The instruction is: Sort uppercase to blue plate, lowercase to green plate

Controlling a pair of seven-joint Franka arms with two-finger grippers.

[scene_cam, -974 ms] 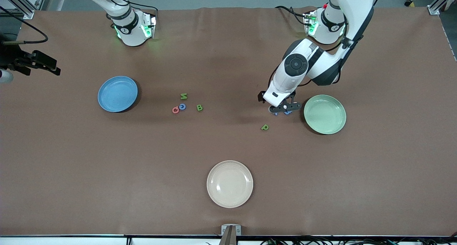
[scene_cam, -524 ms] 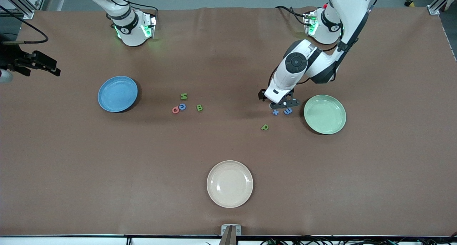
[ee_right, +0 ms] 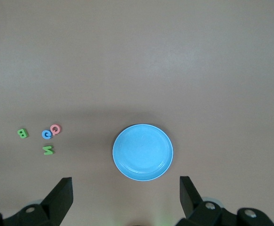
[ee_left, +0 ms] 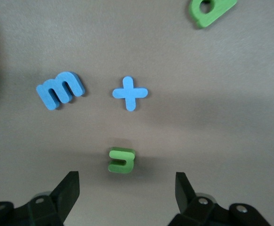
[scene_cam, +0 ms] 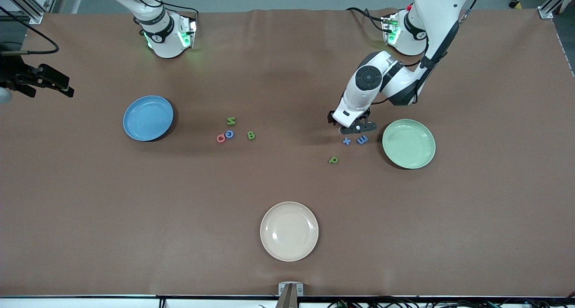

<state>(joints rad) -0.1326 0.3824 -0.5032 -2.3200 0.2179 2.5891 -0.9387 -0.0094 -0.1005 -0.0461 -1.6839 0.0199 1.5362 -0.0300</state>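
My left gripper (scene_cam: 358, 129) (ee_left: 127, 187) hangs low over the table beside the green plate (scene_cam: 409, 143), open and holding nothing. The green u (ee_left: 122, 159) lies just ahead of its fingertips, not between them; the front view hides it under the hand. Nearer the camera lie the blue t (scene_cam: 346, 141) (ee_left: 130, 93), blue m (scene_cam: 362, 139) (ee_left: 59, 89) and green p (scene_cam: 333, 160) (ee_left: 210, 9). The uppercase group sits mid-table: green N (scene_cam: 231, 121), blue ring (scene_cam: 229, 134), red ring (scene_cam: 220, 138), green B (scene_cam: 251, 135). My right gripper (ee_right: 126, 192) waits open, high over the blue plate (scene_cam: 148, 118) (ee_right: 142, 152).
A cream plate (scene_cam: 289, 231) sits near the table's front edge. Black equipment (scene_cam: 40, 79) juts over the table at the right arm's end. A brown cloth (scene_cam: 449, 236) covers the table.
My left gripper has drawn back toward its arm's base, uncovering the blue t and m it stood over. The letters, plates and right arm have not moved.
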